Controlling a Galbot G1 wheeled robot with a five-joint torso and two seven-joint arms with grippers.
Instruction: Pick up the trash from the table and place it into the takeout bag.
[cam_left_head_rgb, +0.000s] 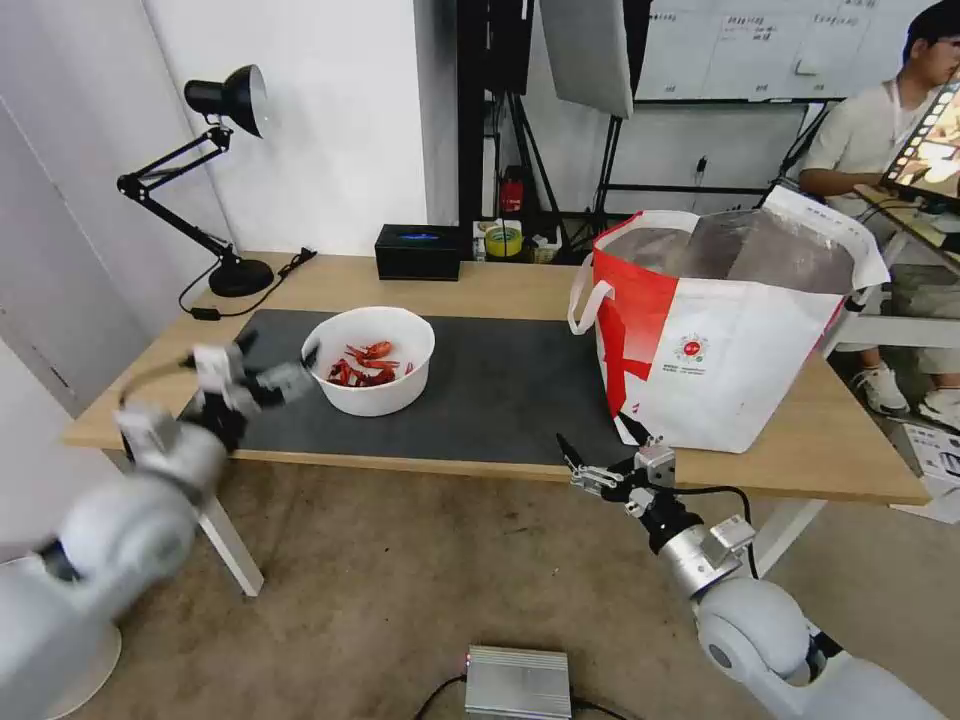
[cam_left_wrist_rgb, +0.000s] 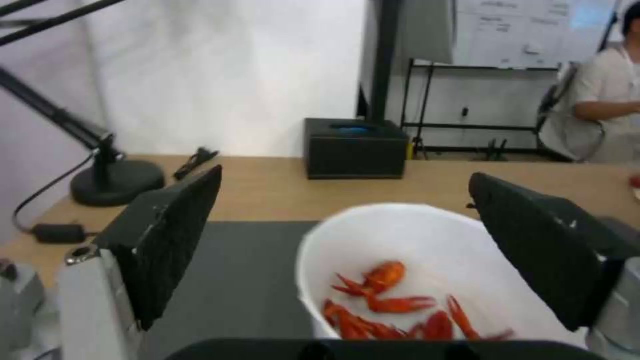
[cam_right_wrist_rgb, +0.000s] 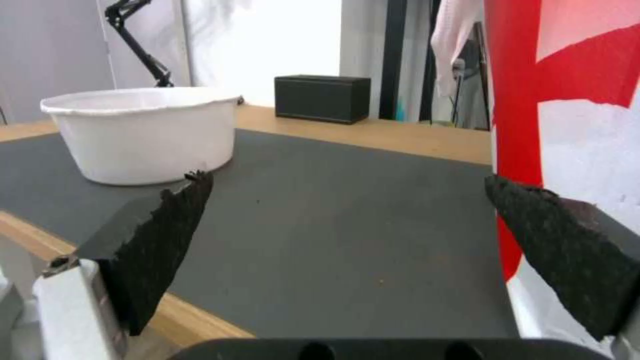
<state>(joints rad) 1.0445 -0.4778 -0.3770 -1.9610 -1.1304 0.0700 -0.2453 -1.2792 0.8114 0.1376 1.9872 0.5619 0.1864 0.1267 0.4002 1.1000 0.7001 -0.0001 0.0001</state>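
A white round bowl (cam_left_head_rgb: 372, 375) holding red crayfish shells (cam_left_head_rgb: 365, 368) sits on the left part of the dark grey mat (cam_left_head_rgb: 500, 390) on the table (cam_left_head_rgb: 500, 285). My left gripper (cam_left_head_rgb: 282, 355) hovers open just left of the bowl's rim. In the left wrist view the bowl (cam_left_wrist_rgb: 413, 250) lies ahead between the spread fingers (cam_left_wrist_rgb: 173, 235), apart from both. The takeout bag (cam_left_head_rgb: 720, 330) stands open at the table's right. My right gripper (cam_left_head_rgb: 598, 438) is open at the front edge, left of the bag's base. Its wrist view shows the bowl (cam_right_wrist_rgb: 143, 135) and the bag (cam_right_wrist_rgb: 567, 100).
A black rectangular box (cam_left_head_rgb: 418, 250) and a black desk lamp (cam_left_head_rgb: 225, 180) with its cord stand along the back of the table. A silver box (cam_left_head_rgb: 518, 682) lies on the floor in front. Bare mat stretches between bowl and bag.
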